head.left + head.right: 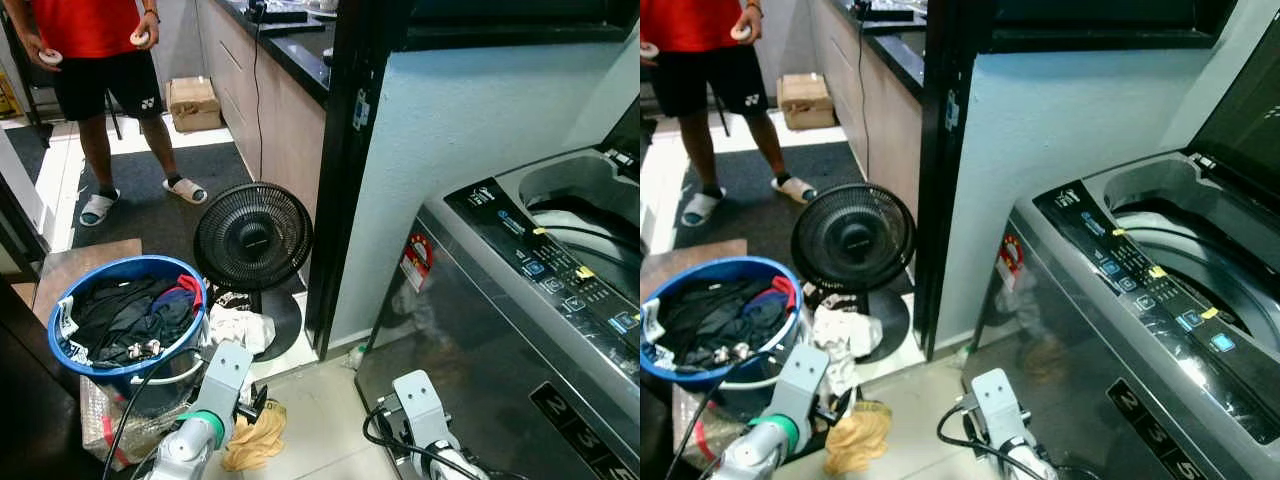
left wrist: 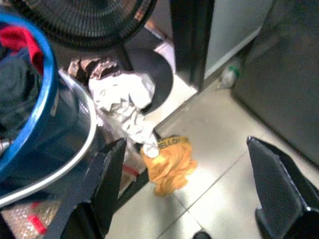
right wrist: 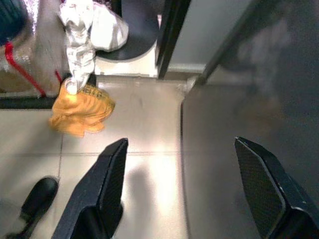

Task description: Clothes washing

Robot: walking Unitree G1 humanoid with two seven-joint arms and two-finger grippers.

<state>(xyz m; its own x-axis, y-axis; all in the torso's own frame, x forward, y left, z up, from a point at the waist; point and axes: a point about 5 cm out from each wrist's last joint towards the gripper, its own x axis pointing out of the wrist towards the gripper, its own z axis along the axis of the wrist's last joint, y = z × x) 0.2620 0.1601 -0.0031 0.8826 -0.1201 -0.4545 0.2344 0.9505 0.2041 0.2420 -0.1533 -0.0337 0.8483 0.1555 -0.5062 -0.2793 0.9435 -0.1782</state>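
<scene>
A blue laundry basket [image 1: 70, 290] heaped with dark clothes [image 1: 125, 318] stands on a bubble-wrapped box at my left. An orange cloth [image 1: 255, 436] lies on the tiles beside it, with a crumpled white cloth [image 1: 240, 326] just beyond. The top-loading washing machine [image 1: 520, 330] stands at my right, lid up and drum [image 1: 575, 195] exposed. My left gripper [image 2: 184, 144] hangs open low over the orange cloth [image 2: 169, 162], holding nothing. My right gripper [image 3: 180, 143] is open above bare tiles, close to the machine's dark front.
A black floor fan [image 1: 252, 237] stands behind the basket, next to a black pillar [image 1: 345, 170]. A person [image 1: 95, 60] in a red shirt stands on the far mat, an object in each hand. A cardboard box [image 1: 193, 102] sits by the counter.
</scene>
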